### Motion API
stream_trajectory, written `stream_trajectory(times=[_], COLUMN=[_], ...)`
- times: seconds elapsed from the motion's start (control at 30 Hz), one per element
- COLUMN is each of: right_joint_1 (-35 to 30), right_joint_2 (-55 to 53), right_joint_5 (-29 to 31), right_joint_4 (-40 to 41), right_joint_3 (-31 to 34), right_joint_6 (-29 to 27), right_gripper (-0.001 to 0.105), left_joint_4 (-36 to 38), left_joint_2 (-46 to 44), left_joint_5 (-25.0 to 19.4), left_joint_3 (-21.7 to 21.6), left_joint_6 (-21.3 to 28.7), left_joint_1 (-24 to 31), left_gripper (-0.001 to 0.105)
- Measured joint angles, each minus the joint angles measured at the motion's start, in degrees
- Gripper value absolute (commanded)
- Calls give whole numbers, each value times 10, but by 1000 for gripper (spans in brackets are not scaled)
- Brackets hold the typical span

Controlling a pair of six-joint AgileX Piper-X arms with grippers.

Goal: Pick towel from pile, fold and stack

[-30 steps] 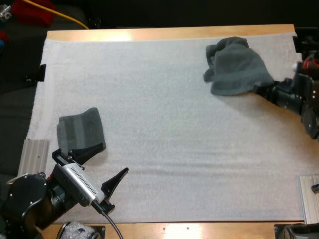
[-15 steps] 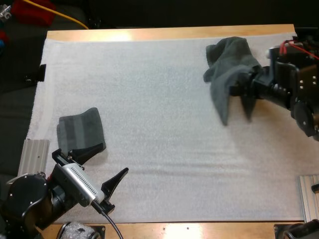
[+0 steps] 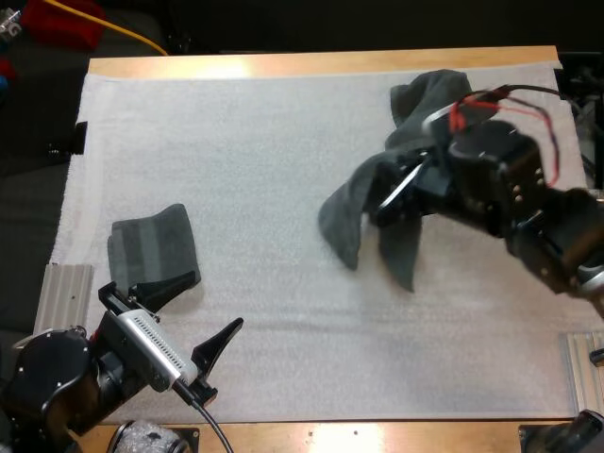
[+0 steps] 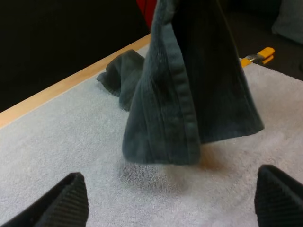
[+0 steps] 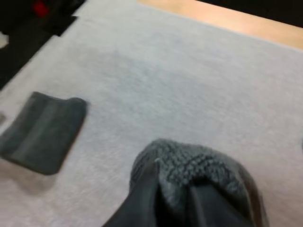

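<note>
Right gripper: the right gripper (image 3: 404,189) is pinched on the held towel (image 3: 359,212), above the mat's right half; the cloth covers most of its fingers.
Held towel: it hangs from the fingers in two drooping lobes, spreading toward 8 and 6 o'clock from the gripper in the high view. The left wrist view shows the held towel (image 4: 189,94) with its lower hem just above the mat. The right wrist view shows the held towel (image 5: 194,175) bunched up right at the gripper.
Crumpled towel: the crumpled towel (image 3: 429,94) lies at 12 o'clock from the right gripper, near the mat's far edge; in the left wrist view the crumpled towel (image 4: 120,75) sits behind the hanging cloth.
Folded towel: the folded towel (image 3: 151,245) lies flat at 8 o'clock, well apart, near the mat's left edge; the right wrist view shows the folded towel (image 5: 42,132) with bare mat between it and the gripper.
Left gripper: the left gripper (image 3: 189,316) has its fingers spread wide on nothing, at 5 o'clock just beside the folded towel; the left gripper (image 4: 170,189) faces the hanging cloth.
Surface: white mat (image 3: 255,160) on the wooden table (image 3: 311,64).
</note>
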Motion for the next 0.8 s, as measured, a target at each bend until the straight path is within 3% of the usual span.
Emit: stream_trajectory(times=[0.2, 0.47, 0.8], right_joint_1=[60, 73, 65], right_joint_2=[1, 31, 115], right_joint_5=[8, 12, 58], right_joint_4=[-44, -68, 2], right_joint_3=[0, -1, -1], right_joint_6=[22, 60, 44], right_gripper=[2, 2, 2], left_joint_4=[0, 0, 28], left_joint_2=[0, 0, 0], left_joint_5=[0, 0, 0], left_joint_3=[0, 0, 0], left_joint_6=[0, 0, 0], left_joint_1=[0, 0, 0], left_gripper=[70, 70, 70])
